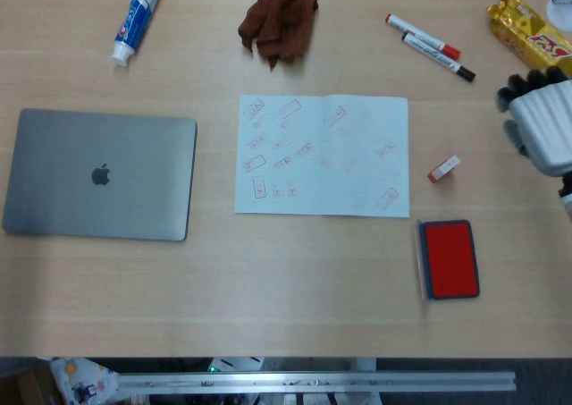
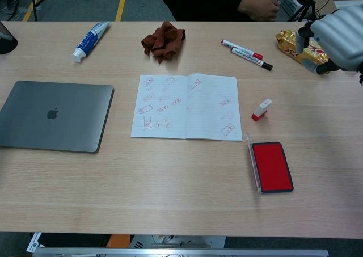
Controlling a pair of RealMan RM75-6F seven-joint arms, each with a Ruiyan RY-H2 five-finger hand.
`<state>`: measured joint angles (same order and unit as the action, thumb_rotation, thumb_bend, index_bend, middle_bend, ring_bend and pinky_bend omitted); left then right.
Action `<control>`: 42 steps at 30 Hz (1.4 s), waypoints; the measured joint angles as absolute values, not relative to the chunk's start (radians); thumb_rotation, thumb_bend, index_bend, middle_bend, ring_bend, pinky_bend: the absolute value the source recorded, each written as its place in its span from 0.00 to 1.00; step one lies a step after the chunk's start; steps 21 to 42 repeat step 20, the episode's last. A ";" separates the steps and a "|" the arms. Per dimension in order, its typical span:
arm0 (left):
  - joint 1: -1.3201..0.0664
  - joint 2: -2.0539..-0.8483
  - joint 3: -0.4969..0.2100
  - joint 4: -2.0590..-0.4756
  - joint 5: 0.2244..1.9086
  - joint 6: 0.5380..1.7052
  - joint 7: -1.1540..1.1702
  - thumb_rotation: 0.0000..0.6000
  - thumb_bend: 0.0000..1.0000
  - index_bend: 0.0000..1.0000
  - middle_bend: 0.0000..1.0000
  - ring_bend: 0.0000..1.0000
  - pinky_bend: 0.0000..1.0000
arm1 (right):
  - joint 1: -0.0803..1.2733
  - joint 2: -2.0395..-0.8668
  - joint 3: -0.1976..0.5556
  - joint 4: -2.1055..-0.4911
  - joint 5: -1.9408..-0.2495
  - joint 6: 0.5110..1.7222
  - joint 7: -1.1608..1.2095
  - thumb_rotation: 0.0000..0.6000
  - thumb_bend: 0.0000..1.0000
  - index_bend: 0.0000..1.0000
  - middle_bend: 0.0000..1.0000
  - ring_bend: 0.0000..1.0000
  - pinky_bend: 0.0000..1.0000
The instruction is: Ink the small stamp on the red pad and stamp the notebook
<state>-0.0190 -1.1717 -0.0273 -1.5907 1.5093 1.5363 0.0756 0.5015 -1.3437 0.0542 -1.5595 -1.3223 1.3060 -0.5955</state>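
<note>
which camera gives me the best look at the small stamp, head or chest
The chest view. There the small stamp shows from the side, with its red base and white top both visible, standing on the table right of the notebook. The head view looks straight down on the small stamp, flattening it into a short red-and-white bar.

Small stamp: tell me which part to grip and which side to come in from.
Pinch the small stamp across its white upper body, probably descending from above and the right, where the right hand hovers empty. It stands tilted on the table right of the notebook, behind the red pad, red base down, with free space all round.
</note>
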 measured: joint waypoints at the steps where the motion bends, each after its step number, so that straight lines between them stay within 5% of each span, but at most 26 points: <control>1: -0.019 -1.173 -0.029 -1.590 1.510 1.539 0.073 1.00 0.29 0.00 0.00 0.00 0.04 | 0.486 -1.332 0.055 -1.568 -1.330 1.331 -0.592 1.00 0.29 0.55 0.52 0.45 0.42; 15: -0.022 -1.168 -0.029 -1.632 1.540 1.562 0.091 1.00 0.29 0.00 0.00 0.00 0.04 | 0.260 -1.170 0.024 -1.685 -1.362 1.539 -0.517 1.00 0.33 0.58 0.53 0.47 0.42; 42: -0.020 -1.164 -0.025 -1.637 1.545 1.566 0.090 1.00 0.29 0.00 0.00 0.00 0.04 | 0.225 -1.139 0.016 -1.703 -1.343 1.537 -0.502 1.00 0.33 0.58 0.53 0.47 0.42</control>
